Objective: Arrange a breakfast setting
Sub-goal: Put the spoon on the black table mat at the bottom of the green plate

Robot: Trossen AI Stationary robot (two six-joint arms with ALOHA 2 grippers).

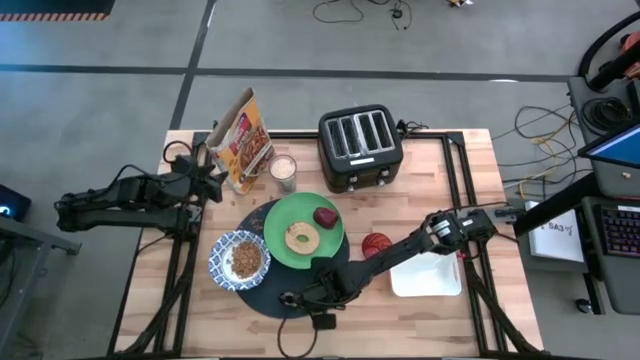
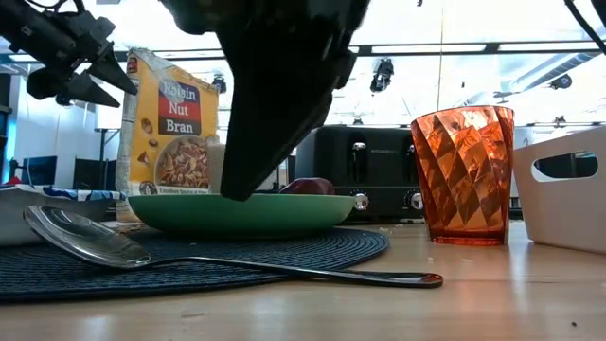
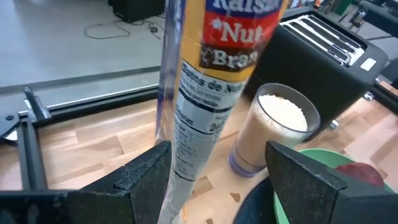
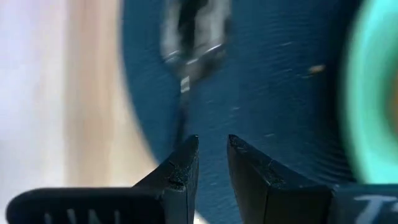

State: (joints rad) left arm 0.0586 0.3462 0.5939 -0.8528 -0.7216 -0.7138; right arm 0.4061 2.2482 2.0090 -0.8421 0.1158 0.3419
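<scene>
Two dark arms work over the wooden surface [image 1: 440,180]. One round dark placemat [image 1: 290,290] lies near the front edge, and on it I count one green plate [image 1: 285,222], one blue-and-white patterned bowl [image 1: 239,259] and one metal spoon [image 2: 142,254]. The plate holds one bagel [image 1: 300,238] and one dark red fruit [image 1: 325,216], just beside each other. The bowl, filled with brown cereal, sits on the left part of the mat, touching the plate's rim. The spoon lies flat, its bowl on the mat and its handle reaching onto the bare wood. One small red cup [image 2: 462,175] stands upright on the wood just to the right of the mat, near one white container [image 1: 428,278].

The right pincer [image 4: 212,160] hangs low over the front part of the mat, near the spoon; its fingers are only a narrow gap apart and hold nothing. The left pincer [image 3: 214,168] is at the back left, its fingers part open and pointing at one cereal bag [image 1: 243,140] that stands upright; I cannot tell if they touch it. One glass of milk [image 1: 283,170] stands beside the bag, and one black toaster [image 1: 360,147] is behind the plate.
</scene>
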